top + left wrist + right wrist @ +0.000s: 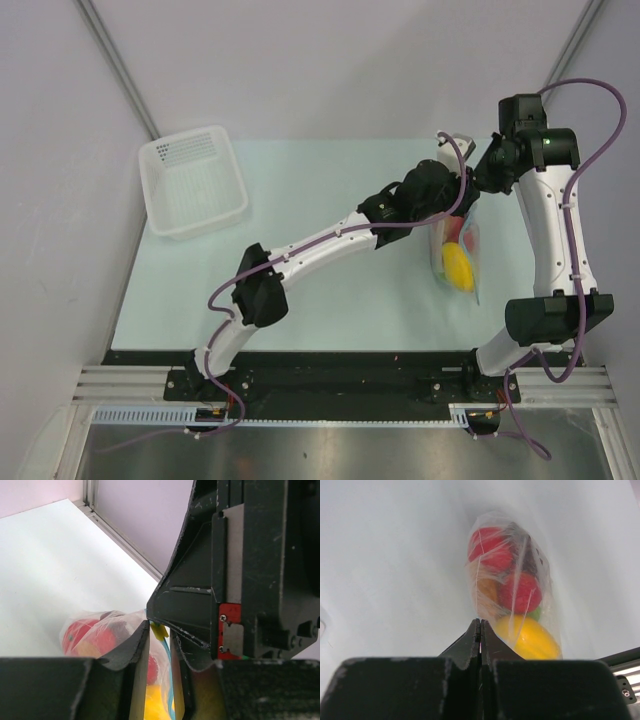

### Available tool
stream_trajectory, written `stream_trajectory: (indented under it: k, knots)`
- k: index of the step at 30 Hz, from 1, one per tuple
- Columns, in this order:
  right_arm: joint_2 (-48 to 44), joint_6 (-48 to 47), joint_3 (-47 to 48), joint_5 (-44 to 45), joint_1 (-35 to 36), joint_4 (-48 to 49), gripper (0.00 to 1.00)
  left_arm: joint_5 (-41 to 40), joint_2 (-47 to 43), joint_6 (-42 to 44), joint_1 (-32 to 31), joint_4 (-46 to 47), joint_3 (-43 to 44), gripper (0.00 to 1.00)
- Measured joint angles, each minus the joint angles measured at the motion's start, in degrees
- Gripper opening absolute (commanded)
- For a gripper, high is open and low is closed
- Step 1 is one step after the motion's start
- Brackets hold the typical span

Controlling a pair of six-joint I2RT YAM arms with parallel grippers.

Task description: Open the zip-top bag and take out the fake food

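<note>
Slippage risk: left gripper (161,630) is still part open around the zip strip (167,655) of the bag (542,580), right gripper (480,624) is pressed shut at its mouth, and slick film can pull free, leaving toy food (527,637) sealed inside.

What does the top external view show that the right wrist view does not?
Only the top external view: the white perforated basket, the left arm and the right arm. Only the right wrist view: the right gripper with its fingers pressed together, and a sliver of green fruit. Both: the zip-top bag holding the yellow piece.
</note>
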Motion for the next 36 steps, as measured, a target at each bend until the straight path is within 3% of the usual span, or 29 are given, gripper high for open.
stream_trajectory:
  k: [7,16,36]
  knots:
    - [0.02,0.02,-0.74,-0.22,-0.37,0.52,0.00,-0.07,0.83,-0.09,0.00,0.04,0.46,0.29]
    - [0.09,0.04,-0.74,-0.20,-0.63,0.63,0.00,-0.44,1.60,-0.04,0.00,0.07,1.05,0.00]
    - [4.48,1.07,1.88,-2.56,-3.50,-4.35,0.00,1.11,1.18,-1.07,-0.94,0.66,-2.73,0.00]
